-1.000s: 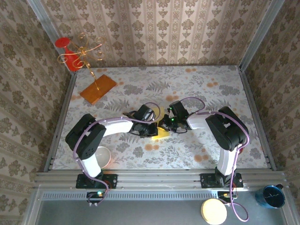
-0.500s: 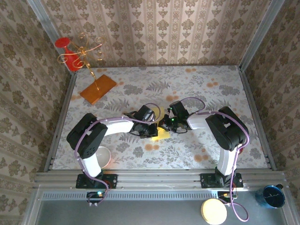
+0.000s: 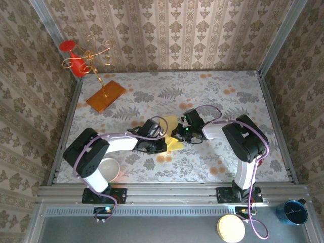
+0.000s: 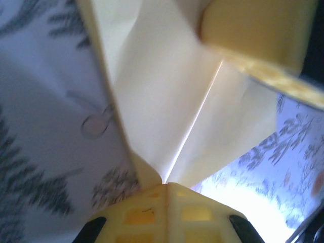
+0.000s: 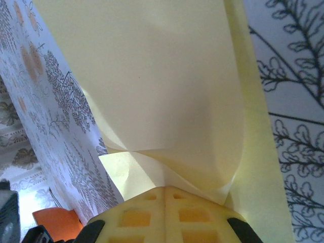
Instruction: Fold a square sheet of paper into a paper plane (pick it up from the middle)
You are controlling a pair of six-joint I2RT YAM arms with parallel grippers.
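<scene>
The pale-yellow sheet of paper [image 3: 171,132] lies held between both grippers on the table's middle, partly folded rather than flat. In the left wrist view the paper [image 4: 162,91] shows a sharp centre crease that runs down into my left gripper [image 4: 167,185], which is shut on its edge. My left gripper [image 3: 163,144] is on the paper's left. My right gripper [image 3: 178,135] is on its right, and one of its fingers [image 4: 258,40] shows just beyond the paper. In the right wrist view the right gripper [image 5: 165,188] is shut on a curled layer of the paper [image 5: 162,86].
An orange board [image 3: 105,95] with a gold wire stand sits at the far left of the table. A white bowl [image 3: 109,169] lies at the near left, beside the left arm's base. Patterned walls close the table on three sides.
The left arm has drawn back to the near left with the paper's edge. More of the paper now shows, with a flap raised on its far side. The right gripper has barely moved.
</scene>
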